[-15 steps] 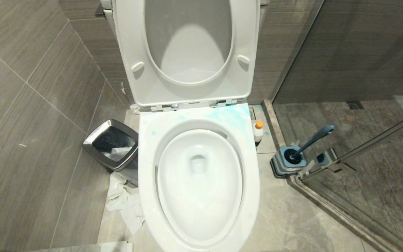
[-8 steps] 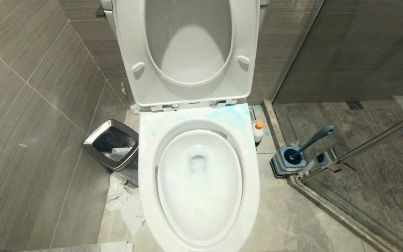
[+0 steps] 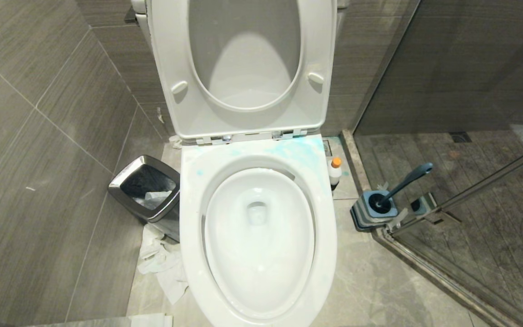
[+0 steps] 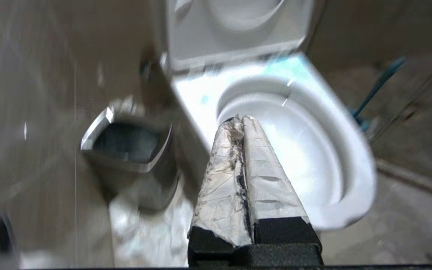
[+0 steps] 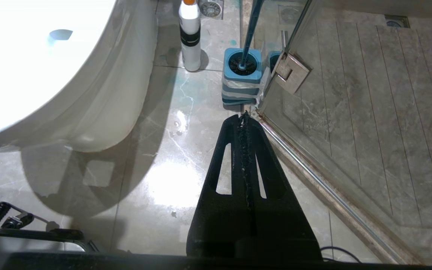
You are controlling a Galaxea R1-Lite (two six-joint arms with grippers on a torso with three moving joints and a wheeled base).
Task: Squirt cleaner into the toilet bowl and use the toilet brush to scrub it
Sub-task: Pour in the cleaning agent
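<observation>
The white toilet bowl (image 3: 189,236) stands in the middle with seat and lid raised; turquoise stains mark its back rim. The cleaner (image 3: 335,171), a small white bottle with an orange cap, stands on the floor right of the bowl, also seen as the cleaner (image 5: 190,37). The toilet brush (image 3: 407,180) leans in its blue-grey holder (image 3: 372,211) by the glass door. Neither arm shows in the head view. My left gripper (image 4: 241,119), wrapped in white tape, is shut and empty, in front of the bowl (image 4: 351,150). My right gripper (image 5: 244,117) is shut and empty above the floor, short of the holder (image 5: 241,78).
A steel-rimmed bin (image 3: 145,187) stands left of the bowl, crumpled paper (image 3: 161,263) on the floor beside it. A glass shower door (image 3: 470,190) with a metal hinge (image 5: 290,71) closes off the right. Grey tiled walls (image 3: 39,136) stand at the left.
Nothing has moved in the head view; bowl, bottle and brush stay as they were.
</observation>
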